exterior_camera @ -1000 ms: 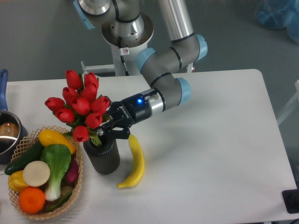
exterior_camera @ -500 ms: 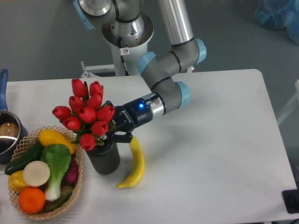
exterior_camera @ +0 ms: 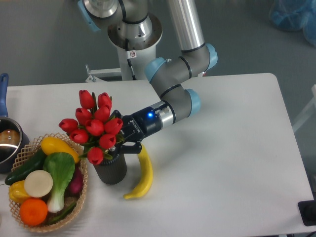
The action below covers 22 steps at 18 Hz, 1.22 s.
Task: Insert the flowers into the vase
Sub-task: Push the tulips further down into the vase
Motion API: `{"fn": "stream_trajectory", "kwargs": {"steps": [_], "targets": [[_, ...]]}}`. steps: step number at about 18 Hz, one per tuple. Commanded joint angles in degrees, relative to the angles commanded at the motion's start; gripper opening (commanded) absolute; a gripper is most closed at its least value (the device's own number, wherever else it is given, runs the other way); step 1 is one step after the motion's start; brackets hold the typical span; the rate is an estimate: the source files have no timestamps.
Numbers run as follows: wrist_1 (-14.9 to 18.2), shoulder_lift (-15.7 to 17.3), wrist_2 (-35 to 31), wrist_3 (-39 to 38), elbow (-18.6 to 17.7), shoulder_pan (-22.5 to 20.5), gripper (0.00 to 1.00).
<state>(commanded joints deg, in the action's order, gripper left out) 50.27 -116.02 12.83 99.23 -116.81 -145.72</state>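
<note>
The bunch of red tulip flowers with green stems (exterior_camera: 94,126) stands with its stems in the mouth of the dark grey ribbed cylinder vase (exterior_camera: 110,169), leaning toward the woven wicker basket (exterior_camera: 82,190). The black two-finger gripper (exterior_camera: 120,140) is clenched around the stems just above the vase, near a yellow banana (exterior_camera: 142,173)

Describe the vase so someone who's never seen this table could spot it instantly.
Start at the woven wicker basket of produce at the table's front left. Just right of it stands the dark grey ribbed cylindrical vase, with the yellow banana lying on its other side. It is the only upright dark cylinder, topped by the bunch of red tulips held by the black two-finger gripper.
</note>
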Motion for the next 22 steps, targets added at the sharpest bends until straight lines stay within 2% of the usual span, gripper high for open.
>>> {"fn": "stream_trajectory", "kwargs": {"steps": [8,11,20,21,22], "targets": [[0.0,-0.44,0.0,1.23,-0.53,0.0,0.35],[-0.09,-0.61,0.0,1.23,-0.53,0.0,0.4],[-0.09,-0.62,0.0,2.37,-0.53,-0.09,0.63],[-0.09,-0.62,0.0,2.37,-0.53,-0.09,0.72],[-0.09,-0.62,0.0,2.63,-0.44,-0.09,0.77]]}}
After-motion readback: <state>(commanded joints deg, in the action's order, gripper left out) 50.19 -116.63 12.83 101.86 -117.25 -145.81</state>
